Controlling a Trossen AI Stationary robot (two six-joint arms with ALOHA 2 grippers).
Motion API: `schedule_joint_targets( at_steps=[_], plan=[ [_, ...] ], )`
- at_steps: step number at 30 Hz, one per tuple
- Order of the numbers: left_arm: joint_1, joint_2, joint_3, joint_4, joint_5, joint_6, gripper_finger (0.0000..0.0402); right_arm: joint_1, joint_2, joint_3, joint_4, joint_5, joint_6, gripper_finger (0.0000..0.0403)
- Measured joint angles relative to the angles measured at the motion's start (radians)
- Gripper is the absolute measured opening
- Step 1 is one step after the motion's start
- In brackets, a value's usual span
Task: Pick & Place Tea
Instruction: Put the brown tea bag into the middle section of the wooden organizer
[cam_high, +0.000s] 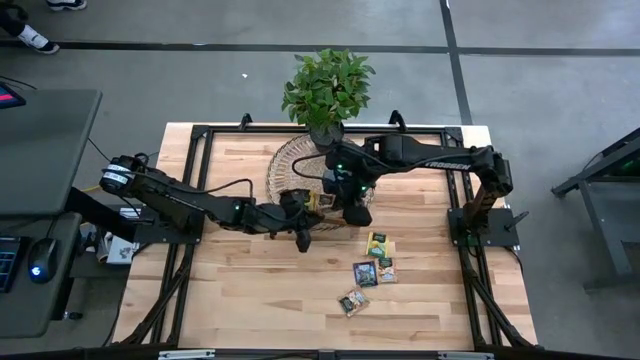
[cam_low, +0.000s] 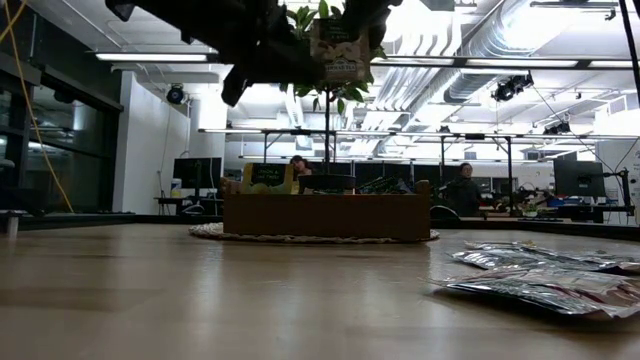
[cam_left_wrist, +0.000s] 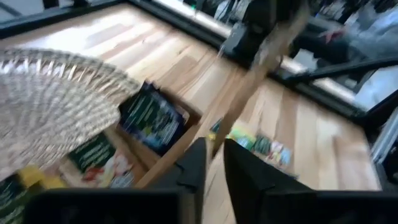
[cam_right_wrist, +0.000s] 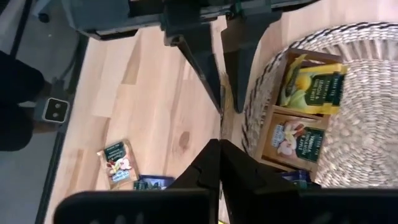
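One tea sachet hangs in the air between my two grippers, near the brown wooden tray on the woven mat. My right gripper is shut on it. My left gripper faces it from the table's left, a narrow gap between its fingers and the sachet's other end in that gap. More tea sachets stand in the tray's compartments. Several sachets lie flat on the table's near right part. My right gripper pinches one edge of the sachet between its two fingers, which slant down from the table's far right. The sachet shows edge-on and is lifted clear of the table and tray. My left gripper's fingers flank the sachet's far end; I cannot tell whether they touch it.
A potted plant stands at the table's far edge behind the mat. Black frame rails run along the table's sides. Bare wood lies in the near left part. People sit at desks in the room beyond.
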Motion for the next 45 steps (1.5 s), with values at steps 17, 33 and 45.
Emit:
schedule_joint_targets(
  at_steps=[17,33,45],
  plan=[
    [-0.033,-0.055,-0.002,-0.423,-0.161,-0.166,0.0192,-0.029,0.0,-0.001,0.003,0.101,-0.002,0.0001],
    [-0.323,-0.259,-0.132,-0.668,-0.475,-0.548,0.0176,-0.087,-0.002,-0.359,0.4,0.127,0.044,0.0],
    [-0.435,-0.261,-0.206,-0.649,-0.556,-0.771,0.0176,-0.128,-0.002,-0.533,0.587,0.142,0.091,0.0]
  ],
)
